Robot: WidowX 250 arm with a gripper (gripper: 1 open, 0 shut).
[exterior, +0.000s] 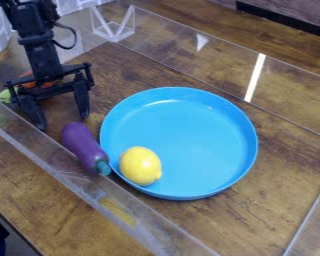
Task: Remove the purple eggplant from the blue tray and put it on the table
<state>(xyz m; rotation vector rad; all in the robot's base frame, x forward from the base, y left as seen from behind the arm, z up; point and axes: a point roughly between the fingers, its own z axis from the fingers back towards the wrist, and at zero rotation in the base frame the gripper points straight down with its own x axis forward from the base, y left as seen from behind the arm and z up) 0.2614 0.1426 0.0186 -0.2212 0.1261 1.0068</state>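
The eggplant (81, 143) is seen on the bench (203, 232), outside the tray (190, 140), just beside its rim on the left of the view. It is laid on its side and slanted, with its rounded dark purple end pointed up and away from the tray and its teal-green stem end turned down toward the rim. Whether the rim is touched by the stem end cannot be told.

The black fingers (61, 117) are held open at the upper left, with nothing seen gripped between them. They are pointed down toward the bench and are set near the rounded end of the eggplant, apart from it. The arm (40, 45) is brought in from the top left corner, and the tray is not reached by it.

In the tray, the lemon (140, 166) is rested against the lower left part of the wall, close to the stem end of the eggplant but with the rim between them. The rest of the blue floor of the tray is left bare. Behind the fingers, at the left edge, a carrot (5, 96) is mostly hidden; its green leaves are shown. Pale streaks of light are reflected on the dark, grained wood.
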